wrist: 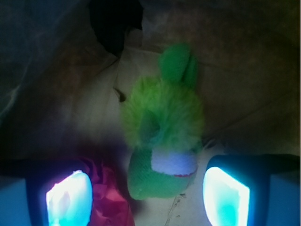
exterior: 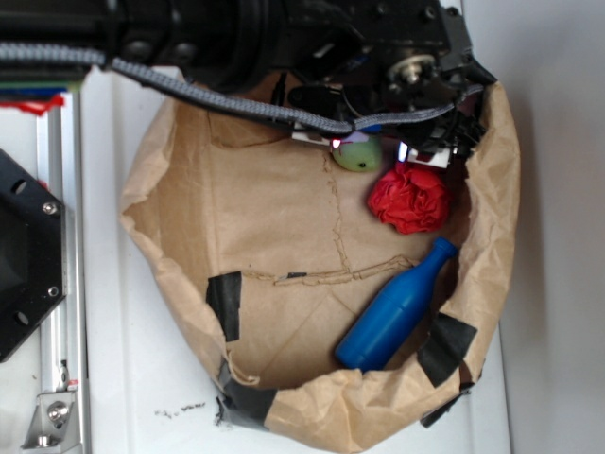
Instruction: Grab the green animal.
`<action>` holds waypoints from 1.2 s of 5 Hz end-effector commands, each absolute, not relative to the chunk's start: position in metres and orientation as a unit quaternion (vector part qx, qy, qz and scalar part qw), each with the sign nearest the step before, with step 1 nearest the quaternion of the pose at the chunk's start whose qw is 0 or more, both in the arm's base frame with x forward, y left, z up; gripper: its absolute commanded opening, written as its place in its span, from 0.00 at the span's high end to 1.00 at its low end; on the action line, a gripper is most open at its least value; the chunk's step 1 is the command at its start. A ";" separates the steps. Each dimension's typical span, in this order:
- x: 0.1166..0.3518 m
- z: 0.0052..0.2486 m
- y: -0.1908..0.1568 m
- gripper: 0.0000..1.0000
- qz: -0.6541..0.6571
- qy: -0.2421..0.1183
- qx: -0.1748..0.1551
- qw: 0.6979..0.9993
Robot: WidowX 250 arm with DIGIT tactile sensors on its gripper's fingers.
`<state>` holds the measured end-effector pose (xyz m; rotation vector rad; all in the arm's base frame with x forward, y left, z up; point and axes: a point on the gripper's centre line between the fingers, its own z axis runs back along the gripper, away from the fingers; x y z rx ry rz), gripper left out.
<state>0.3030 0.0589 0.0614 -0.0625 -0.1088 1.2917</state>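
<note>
At the twelve-to-one o'clock edge of the paper bag (exterior: 189, 236), the arm (exterior: 284, 38) hangs over the green animal (exterior: 357, 153), hiding most of it in the exterior view; only a pale green bulge shows below the gripper (exterior: 378, 142). The flower (exterior: 408, 199) lies just beside the toy, toward four o'clock, and the bottle (exterior: 395, 312) rests well apart near five o'clock of the bag floor.

In the wrist view the toy (wrist: 162, 136) lies on the bag floor, its fuzzy body at centre, head toward six o'clock and a limb pointing to twelve. The gripper (wrist: 148, 197) has its fingers (wrist: 68, 197) spread wide, one at seven o'clock and one at five, with the toy's head between them but touching neither. The flower (wrist: 106, 197) crowds against the seven o'clock finger.

My reading is that the approach is nearly finished and the grasp itself is not yet made. The next move likely calls for a short descent so the pads straddle the head or body, then a squeeze. The risk is catching the flower's ruffles along with the plush, so a slight shift toward three o'clock may help.
</note>
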 end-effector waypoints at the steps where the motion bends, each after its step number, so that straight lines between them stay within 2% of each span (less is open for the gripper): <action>1: 0.303 0.069 0.072 0.00 0.615 -0.068 -0.032 0.785; 2: 0.293 0.067 0.086 0.00 0.629 -0.068 -0.030 0.774; 4: 0.282 0.066 0.088 0.00 0.634 -0.069 -0.030 0.770; 5: 0.285 0.045 0.086 0.00 0.630 -0.052 -0.011 0.775; 6: 0.291 0.039 0.087 0.00 0.629 -0.045 -0.012 0.776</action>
